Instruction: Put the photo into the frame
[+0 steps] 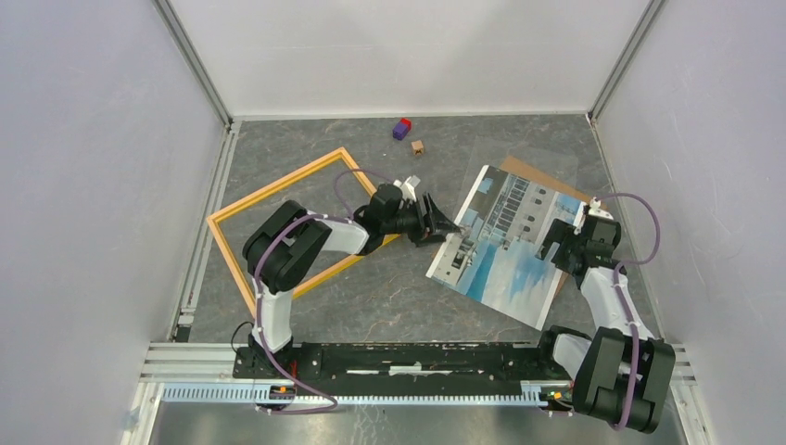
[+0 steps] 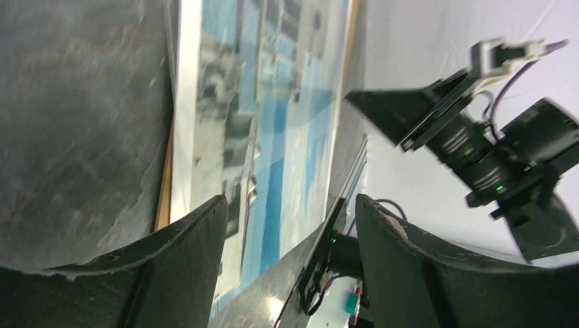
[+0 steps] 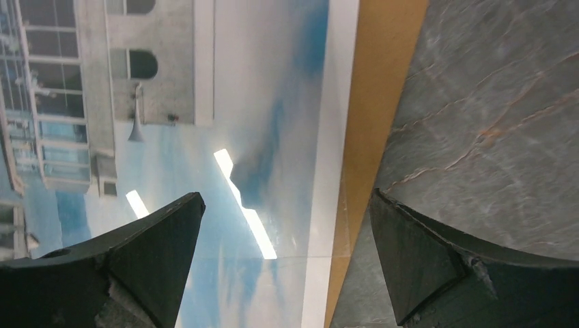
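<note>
- The photo (image 1: 505, 250) lies face up on the right half of the table (image 1: 389, 297), on top of a brown backing board (image 1: 536, 174).
- It sits askew. Its long axis runs far to near, with the near end leaning left. The buildings are on its far side and the blue sky on its near side.
- The frame (image 1: 278, 190) lies flat to the left, its long axis running near-left to far-right. The photo is outside it.
- The left tool (image 1: 451, 232) is at the photo's left edge, fingers apart.
- The right tool (image 1: 550, 243) is over the photo's right edge, spread wide and holding nothing.
</note>
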